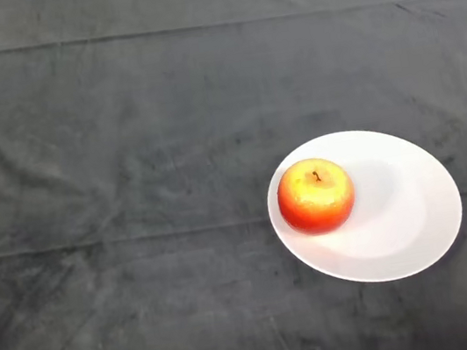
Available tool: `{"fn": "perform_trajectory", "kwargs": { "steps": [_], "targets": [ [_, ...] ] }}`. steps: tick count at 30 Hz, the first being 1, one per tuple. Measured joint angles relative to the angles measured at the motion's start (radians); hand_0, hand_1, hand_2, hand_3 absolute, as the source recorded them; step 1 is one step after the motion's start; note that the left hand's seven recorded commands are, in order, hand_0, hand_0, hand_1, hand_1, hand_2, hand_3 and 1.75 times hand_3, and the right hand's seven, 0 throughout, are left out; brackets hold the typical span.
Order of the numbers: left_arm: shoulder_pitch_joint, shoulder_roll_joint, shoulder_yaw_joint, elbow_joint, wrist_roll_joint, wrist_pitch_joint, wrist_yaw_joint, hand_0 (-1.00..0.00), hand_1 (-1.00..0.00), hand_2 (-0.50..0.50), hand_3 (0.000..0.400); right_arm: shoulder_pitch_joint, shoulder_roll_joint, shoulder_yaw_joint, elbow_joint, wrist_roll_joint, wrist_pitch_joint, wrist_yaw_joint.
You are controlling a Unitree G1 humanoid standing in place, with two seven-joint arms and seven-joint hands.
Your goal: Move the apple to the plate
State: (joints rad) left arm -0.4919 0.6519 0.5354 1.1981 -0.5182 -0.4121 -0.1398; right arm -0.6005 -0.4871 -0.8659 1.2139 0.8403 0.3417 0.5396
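A red and yellow apple (315,195) sits upright, stem up, on the left part of a white round plate (408,209). The plate lies on the dark cloth at the right of the head view, a little below the middle.
The dark grey cloth (131,200) covers the whole table, with creases running across it and folds at the far right corner.
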Motion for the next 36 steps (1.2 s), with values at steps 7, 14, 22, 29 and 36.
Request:
{"fn": "perform_trajectory", "kwargs": {
  "steps": [7,14,22,29,36],
  "targets": [
    [0.000,0.000,0.003,0.000,0.000,0.001,0.006,0.00,0.00,0.00,0.000,0.000,0.000,0.0000,0.000,0.0000,0.000,0.0000],
    [0.000,0.000,0.006,0.000,0.001,0.004,0.007,0.00,0.00,0.00,0.000,0.000,0.000,0.0000,0.000,0.0000,0.000,0.0000],
    [0.000,0.000,0.031,0.000,0.003,0.011,0.008,0.00,0.00,0.00,0.000,0.000,0.000,0.0000,0.000,0.0000,0.000,0.0000],
    [0.000,0.000,0.032,0.000,0.013,0.018,0.008,0.00,0.00,0.00,0.000,0.000,0.000,0.0000,0.000,0.0000,0.000,0.0000],
    [0.000,0.000,0.032,0.000,0.019,0.018,0.009,0.00,0.00,0.00,0.000,0.000,0.000,0.0000,0.000,0.0000,0.000,0.0000]
  ]
}}
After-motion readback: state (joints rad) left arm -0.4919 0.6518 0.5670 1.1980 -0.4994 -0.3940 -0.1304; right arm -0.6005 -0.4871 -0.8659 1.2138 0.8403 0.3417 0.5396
